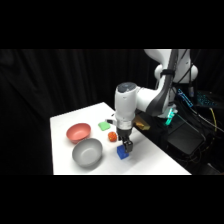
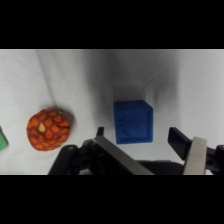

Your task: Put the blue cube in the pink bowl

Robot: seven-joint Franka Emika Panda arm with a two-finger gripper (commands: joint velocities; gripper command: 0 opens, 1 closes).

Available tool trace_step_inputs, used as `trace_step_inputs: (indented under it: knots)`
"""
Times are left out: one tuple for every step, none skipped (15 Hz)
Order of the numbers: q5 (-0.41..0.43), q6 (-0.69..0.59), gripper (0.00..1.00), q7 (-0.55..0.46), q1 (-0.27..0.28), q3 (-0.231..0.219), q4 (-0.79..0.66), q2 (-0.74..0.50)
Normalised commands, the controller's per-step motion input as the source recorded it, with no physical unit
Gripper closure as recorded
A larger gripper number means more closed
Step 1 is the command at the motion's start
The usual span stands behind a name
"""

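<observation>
Deep-blue cube (image 2: pixel 133 122), salmon-pink bowl (image 1: pixel 78 132), grey bowl (image 1: pixel 87 152), green block (image 1: pixel 104 126), orange obj (image 2: pixel 49 129) w/ prob. scaly red pattern.

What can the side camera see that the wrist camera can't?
Only the side view shows the pink bowl, the grey bowl, and the white arm reaching over the table. Only the wrist view shows the orange object's bumpy pattern and the end effector open, one finger on each side of the blue cube. Both show the cube, the orange object, the green block and the end effector.
</observation>
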Motion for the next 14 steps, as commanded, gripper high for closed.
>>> trace_step_inputs:
  knots:
    - [0.013, 0.31, 0.0, -0.18, -0.012, -0.065, -0.01, 0.11]
    - [0.042, 0.31, 0.0, -0.2, -0.021, -0.044, 0.0, 0.11]
    - [0.088, 0.27, 0.0, -0.23, -0.038, -0.015, 0.02, 0.12]
    - [0.127, 0.23, 0.0, -0.25, -0.05, 0.014, 0.05, 0.15]
    - [0.164, 0.21, 0.0, -0.29, -0.069, 0.051, 0.07, 0.16]
    - [0.19, 0.18, 0.0, -0.3, -0.079, 0.081, 0.09, 0.17]
    - [0.186, 0.15, 0.0, -0.28, -0.064, 0.088, 0.09, 0.16]
    - [0.18, 0.13, 0.0, -0.27, -0.052, 0.1, 0.09, 0.14]
    - [0.159, 0.12, 0.0, -0.24, -0.029, 0.09, 0.08, 0.11]
    - [0.149, 0.11, 0.0, -0.22, -0.017, 0.078, 0.07, 0.09]
    - [0.144, 0.1, 0.0, -0.21, -0.012, 0.065, 0.08, 0.08]
    - [0.136, 0.08, 0.0, -0.2, -0.008, 0.046, 0.08, 0.08]
    - [0.135, 0.08, 0.0, -0.2, -0.012, 0.039, 0.08, 0.07]
    - [0.128, 0.08, 0.25, -0.19, -0.007, 0.027, 0.07, 0.06]
